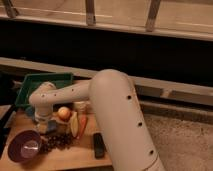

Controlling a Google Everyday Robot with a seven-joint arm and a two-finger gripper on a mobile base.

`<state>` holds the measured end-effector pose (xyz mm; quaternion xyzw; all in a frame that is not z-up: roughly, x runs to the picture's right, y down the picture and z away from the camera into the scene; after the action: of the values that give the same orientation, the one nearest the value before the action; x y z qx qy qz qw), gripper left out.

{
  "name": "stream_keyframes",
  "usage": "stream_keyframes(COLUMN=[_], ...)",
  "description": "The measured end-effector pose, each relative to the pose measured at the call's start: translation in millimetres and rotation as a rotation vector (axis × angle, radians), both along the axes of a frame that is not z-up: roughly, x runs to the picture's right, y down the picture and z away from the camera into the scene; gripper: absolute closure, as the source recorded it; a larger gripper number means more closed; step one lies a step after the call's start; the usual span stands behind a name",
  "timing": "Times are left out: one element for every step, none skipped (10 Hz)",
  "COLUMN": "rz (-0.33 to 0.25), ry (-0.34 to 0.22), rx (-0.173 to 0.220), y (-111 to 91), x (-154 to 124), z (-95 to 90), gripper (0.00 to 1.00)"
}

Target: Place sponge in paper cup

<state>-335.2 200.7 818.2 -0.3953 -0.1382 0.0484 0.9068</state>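
Note:
My gripper [44, 123] hangs down from the white arm's wrist [45, 99] over the left part of the wooden table, just left of the apple [64, 113]. A small blue patch, which looks like the sponge [51, 128], shows at the gripper's lower end. Whether the gripper touches or holds it is hidden by the wrist. The cream-white paper cup [80, 106] stands just right of the apple, partly behind the arm.
A green tray [46, 81] sits behind the gripper. A purple bowl [24, 146], dark grapes [60, 141], a banana [74, 126], a carrot [82, 125] and a black object [99, 145] lie on the table [60, 159]. The big white arm [120, 120] fills the right.

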Motion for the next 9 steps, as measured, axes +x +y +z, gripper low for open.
stream_keyframes(rz=[-0.008,-0.022,-0.035,-0.029,-0.013,0.014,0.032,0.051,0.082], ry=[0.006,0.015,0.025,0.031,0.045,0.065,0.087,0.111,0.156], rx=[-0.006,-0.009,-0.009,-0.005,-0.004,-0.002,0.006,0.015,0.031], y=[0,0,-3,-10,-22,-41,-58,-73,-96], x=[1,2,3,5,10,16,24,31,44], z=[0.3,0.0,-0.9,-2.4,-5.7,-12.7,-19.8,-25.6,-32.6], gripper=[0.94,0.99,1.00,1.00,1.00,1.00,1.00,1.00,1.00])
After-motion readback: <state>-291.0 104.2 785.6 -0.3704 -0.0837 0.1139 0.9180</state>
